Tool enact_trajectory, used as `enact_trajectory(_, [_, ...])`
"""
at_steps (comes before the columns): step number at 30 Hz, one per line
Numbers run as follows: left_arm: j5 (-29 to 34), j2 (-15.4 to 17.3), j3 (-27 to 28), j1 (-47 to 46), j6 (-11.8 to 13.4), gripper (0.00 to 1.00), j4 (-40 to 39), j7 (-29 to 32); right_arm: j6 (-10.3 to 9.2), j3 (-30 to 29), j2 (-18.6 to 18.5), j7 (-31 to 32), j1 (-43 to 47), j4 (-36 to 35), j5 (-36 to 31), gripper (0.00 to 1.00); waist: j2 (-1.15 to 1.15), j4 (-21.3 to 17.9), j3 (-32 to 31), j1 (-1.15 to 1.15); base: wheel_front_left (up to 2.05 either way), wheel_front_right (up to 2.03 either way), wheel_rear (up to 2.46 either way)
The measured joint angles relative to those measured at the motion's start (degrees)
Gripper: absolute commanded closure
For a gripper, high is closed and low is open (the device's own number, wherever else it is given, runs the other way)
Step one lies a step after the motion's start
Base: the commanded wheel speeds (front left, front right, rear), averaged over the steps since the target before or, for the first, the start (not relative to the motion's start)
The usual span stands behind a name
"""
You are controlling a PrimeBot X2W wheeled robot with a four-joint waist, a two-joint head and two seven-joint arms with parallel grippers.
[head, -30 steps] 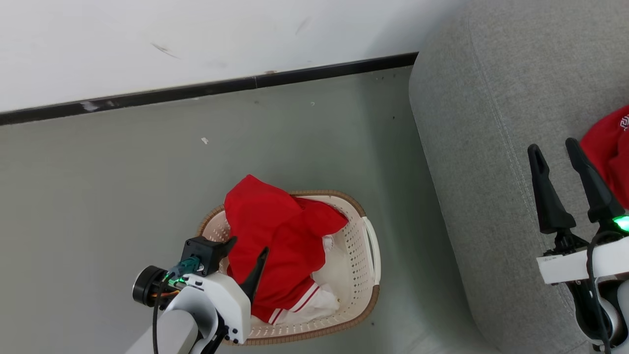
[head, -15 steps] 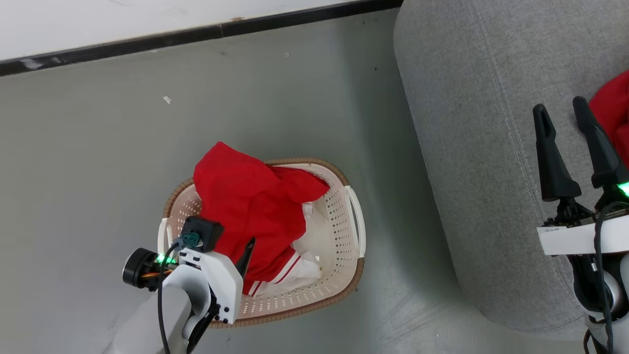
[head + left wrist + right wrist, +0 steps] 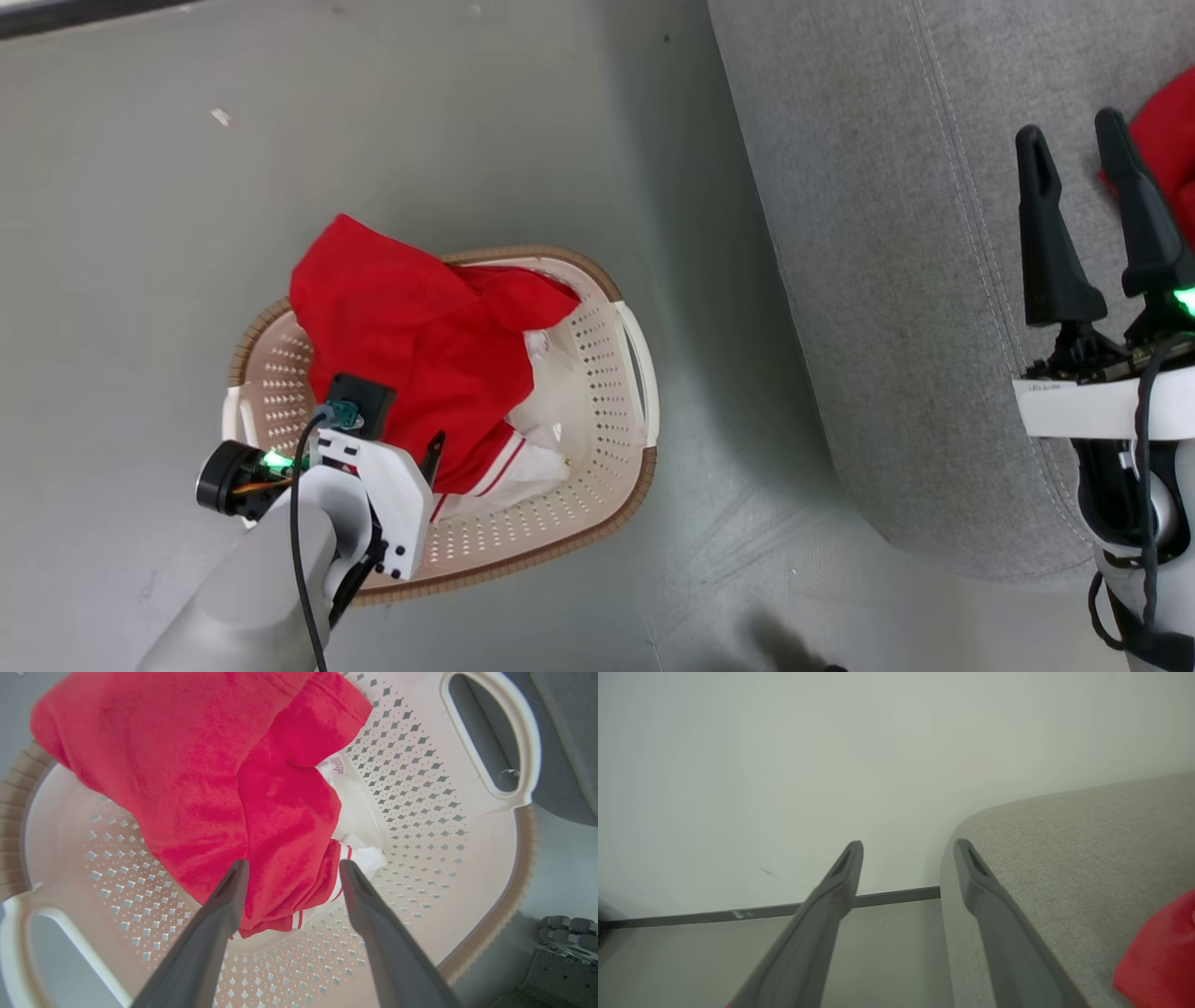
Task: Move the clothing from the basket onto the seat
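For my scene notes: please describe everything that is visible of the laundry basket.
The basket is an oval, cream-white tub of plastic look, with perforated walls, a brown woven-look rim and a slot handle at each end. It stands upright on the grey floor, apart from the sofa. Red clothing with white trim lies inside and drapes over the far rim. The left gripper points into it, open.

Prob. home living rm: grey sofa (image 3: 887,280), laundry basket (image 3: 597,373).
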Motion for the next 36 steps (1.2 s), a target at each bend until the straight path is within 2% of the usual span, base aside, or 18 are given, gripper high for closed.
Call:
enact_trajectory(3, [0.2,0.0,-0.2,-1.4,-0.9,0.0,1.3,0.6,0.0,0.2,0.5,0.0,-1.2,-0.6,0.0,0.0,0.0,-0.9,1.5,0.0,0.0,0.0,0.0])
enact_trajectory(17, [1.4,1.6,0.2,-6.5,-0.9,0.0,7.5,1.1,0.0,1.3,2.2,0.0,-5.7,-1.4,0.0,0.0,0.0,-4.9,7.9,0.0,0.0,0.0,0.0])
enact_trajectory(26, [3.4,2.8,-0.2,-9.6,2.1,0.0,11.5,2.6,0.0,1.5,3.9,0.0,-7.3,-1.6,0.0,0.0,0.0,-7.6,11.5,0.0,0.0,0.0,0.0])
enact_trajectory(36, [4.2,4.1,-0.5,-12.3,3.2,0.0,14.9,4.4,0.0,2.7,5.4,0.0,-10.4,-1.5,0.6,0.0,0.0,-10.6,15.0,0.0,0.0,0.0,0.0])
